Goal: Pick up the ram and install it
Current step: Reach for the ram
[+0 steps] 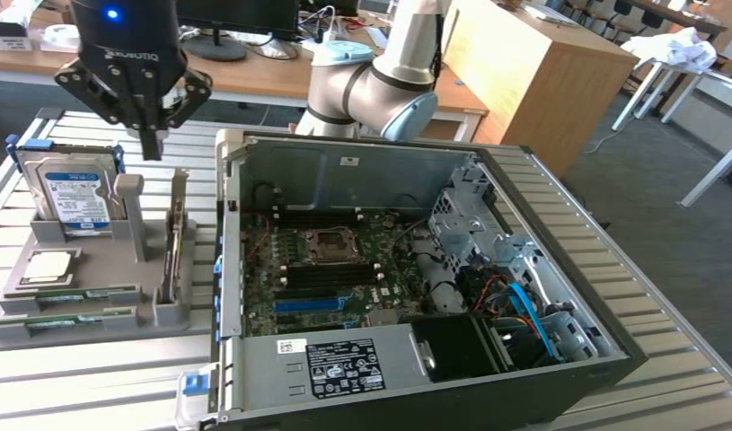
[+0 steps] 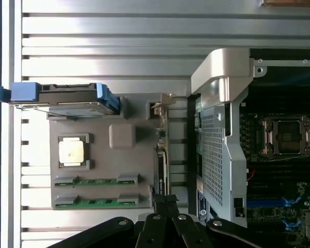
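Ram sticks [image 1: 72, 294] lie in the grey holder [image 1: 102, 262]; the gripper [image 1: 151, 145] hangs above, pointing straight down, closed and empty

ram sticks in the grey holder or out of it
In the holder: both ram sticks sit side by side in their slots on the grey holder, next to the silver processor chip.

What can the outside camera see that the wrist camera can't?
The exterior view adds the robot's grey arm, the blue light above the tool and a dark screen behind. The wrist view adds the holey outer wall of the computer. Both share the green ram sticks, the hard drive, the open computer and the shut tool.
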Robot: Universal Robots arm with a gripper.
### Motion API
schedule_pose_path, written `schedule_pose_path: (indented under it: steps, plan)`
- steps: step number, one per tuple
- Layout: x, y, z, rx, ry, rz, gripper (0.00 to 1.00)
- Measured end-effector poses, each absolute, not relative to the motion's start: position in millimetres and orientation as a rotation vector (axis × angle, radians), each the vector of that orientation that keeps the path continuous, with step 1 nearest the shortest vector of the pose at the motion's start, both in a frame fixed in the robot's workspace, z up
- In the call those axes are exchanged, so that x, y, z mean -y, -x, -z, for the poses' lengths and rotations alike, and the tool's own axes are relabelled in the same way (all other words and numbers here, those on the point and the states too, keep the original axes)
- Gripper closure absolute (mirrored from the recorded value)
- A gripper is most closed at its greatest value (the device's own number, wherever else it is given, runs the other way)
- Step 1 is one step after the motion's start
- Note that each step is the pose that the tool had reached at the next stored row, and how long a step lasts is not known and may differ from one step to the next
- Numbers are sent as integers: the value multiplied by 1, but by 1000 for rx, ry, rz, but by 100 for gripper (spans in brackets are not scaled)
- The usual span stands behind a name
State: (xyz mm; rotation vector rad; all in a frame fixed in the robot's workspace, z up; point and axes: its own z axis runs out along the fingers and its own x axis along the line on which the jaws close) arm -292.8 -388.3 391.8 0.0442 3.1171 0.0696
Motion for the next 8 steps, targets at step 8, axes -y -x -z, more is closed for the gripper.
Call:
schedule_pose_path:
  steps: [8]
  plan:
    - [386, 313, -392, -3117, -41, -70, 90]
